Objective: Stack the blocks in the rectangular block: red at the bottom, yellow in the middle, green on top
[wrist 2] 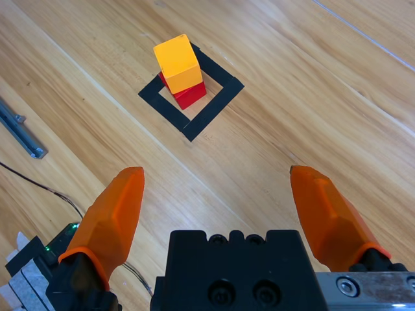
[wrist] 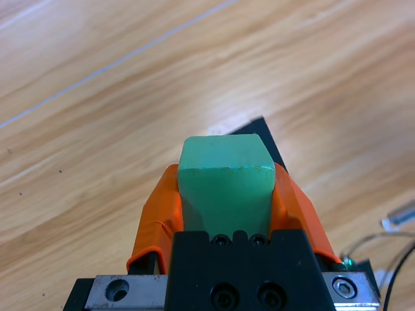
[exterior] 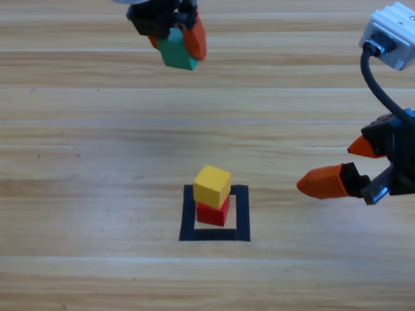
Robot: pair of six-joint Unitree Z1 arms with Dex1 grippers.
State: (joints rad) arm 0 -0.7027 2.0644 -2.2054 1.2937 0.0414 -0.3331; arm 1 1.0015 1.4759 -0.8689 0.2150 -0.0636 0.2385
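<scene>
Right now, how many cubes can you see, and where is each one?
3. The red cube sits inside the black tape rectangle, the yellow cube rests on top of it, and the green cube is held in the left end effector, away from the stack.

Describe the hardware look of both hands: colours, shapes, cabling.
Both hands match: two orange, tapered, rounded jaws on a boxy black body with dark screw heads. The left hand shows a silver metal plate with round holes under its black body. The right hand has a thick black cable looping up to a white box at its wrist; its wrist view shows a small green light low on the left.
</scene>
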